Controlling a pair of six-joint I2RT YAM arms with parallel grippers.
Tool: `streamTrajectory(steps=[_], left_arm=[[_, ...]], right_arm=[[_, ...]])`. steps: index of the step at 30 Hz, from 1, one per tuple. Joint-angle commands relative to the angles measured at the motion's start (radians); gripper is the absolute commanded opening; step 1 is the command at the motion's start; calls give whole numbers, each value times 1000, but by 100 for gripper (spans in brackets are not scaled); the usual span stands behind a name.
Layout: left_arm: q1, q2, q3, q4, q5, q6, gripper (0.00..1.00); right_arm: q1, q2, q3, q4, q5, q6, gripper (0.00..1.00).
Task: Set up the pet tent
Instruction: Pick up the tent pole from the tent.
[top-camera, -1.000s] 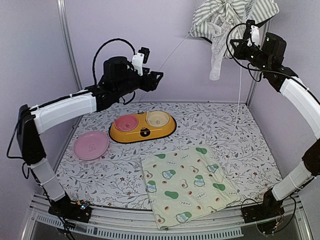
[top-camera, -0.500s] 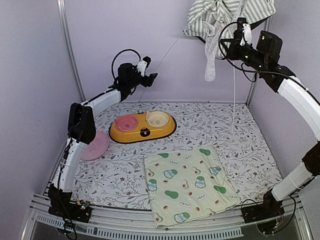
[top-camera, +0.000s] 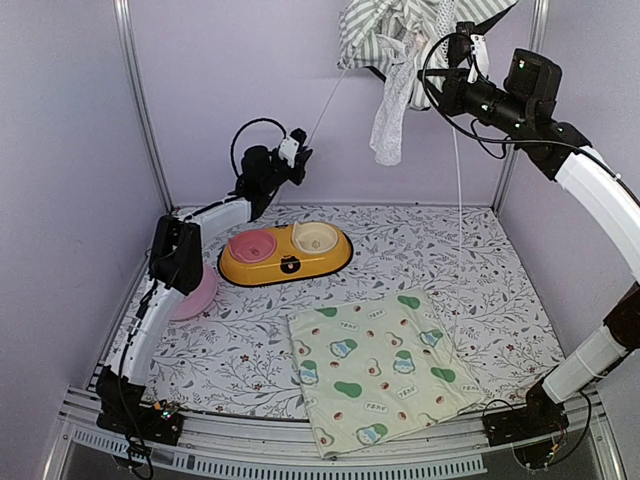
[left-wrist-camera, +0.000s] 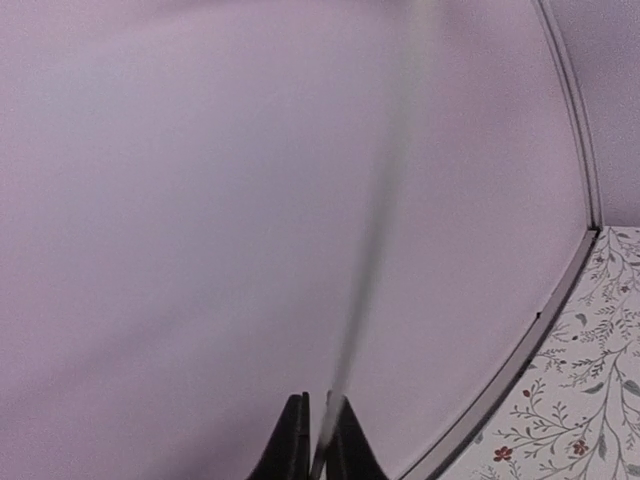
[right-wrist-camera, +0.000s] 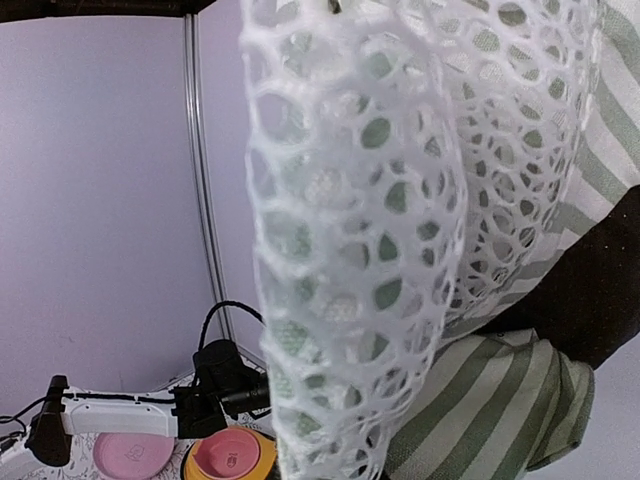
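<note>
The orange bowl (top-camera: 285, 272) holds a pink cup (top-camera: 252, 246) and a cream cup (top-camera: 316, 237). The tent (top-camera: 375, 25) hangs bunched in the shut right claw (top-camera: 440, 75); its pole (top-camera: 322, 108) slants down-left, pinched in the left claw (top-camera: 299, 160).

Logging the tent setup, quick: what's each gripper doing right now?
Left gripper: closed on the thin white pole.
Right gripper: closed, holding the striped tent up.

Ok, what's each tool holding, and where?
Right tool grips the sage-green and white striped fabric pet tent by its bunched fabric. Left tool pinches its thin white pole partway along.
</note>
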Motion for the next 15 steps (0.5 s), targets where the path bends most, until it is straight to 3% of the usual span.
streamTrajectory(steps=[1, 5, 9, 15], left_arm=[[36, -44, 61, 51, -48, -13, 0], [48, -165, 51, -34, -47, 25, 0], [9, -398, -184, -5, -79, 136, 0], [-43, -688, -388, -171, -139, 164, 0]], right_arm=[[2, 32, 84, 11, -1, -30, 0], [2, 61, 159, -17, 46, -79, 0], [2, 119, 286, -63, 109, -159, 0], [-21, 182, 411, -105, 134, -218, 0]])
